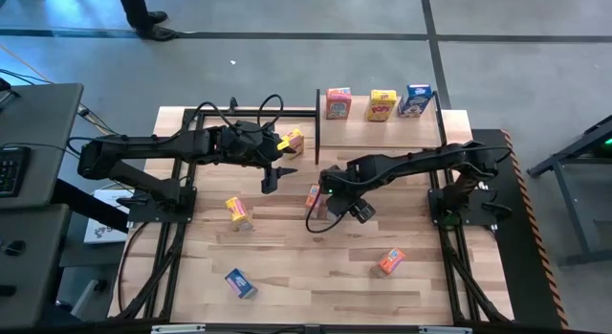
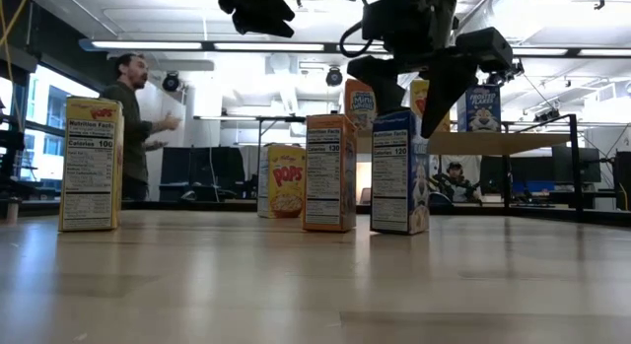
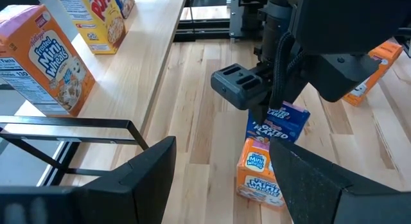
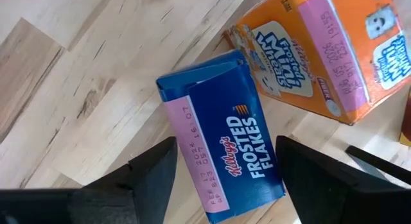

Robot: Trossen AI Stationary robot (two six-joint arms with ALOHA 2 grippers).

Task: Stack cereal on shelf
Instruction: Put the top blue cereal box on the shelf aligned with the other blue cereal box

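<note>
Cereal boxes are spread over the bench (image 1: 287, 267): a blue box (image 1: 240, 282) and an orange box (image 1: 390, 261) lie nearest, with a yellow box (image 1: 238, 211) a little farther, left of centre. At mid-bench the right claw (image 4: 221, 179) is poised, parted, over the top of a Frosted Flakes box (image 4: 225, 144), with a Mini-Wheats box (image 4: 321, 51) just beside it. The left claw (image 1: 269, 180) is held released above the bench. Three boxes are stood on the far shelf (image 1: 382, 129).
</note>
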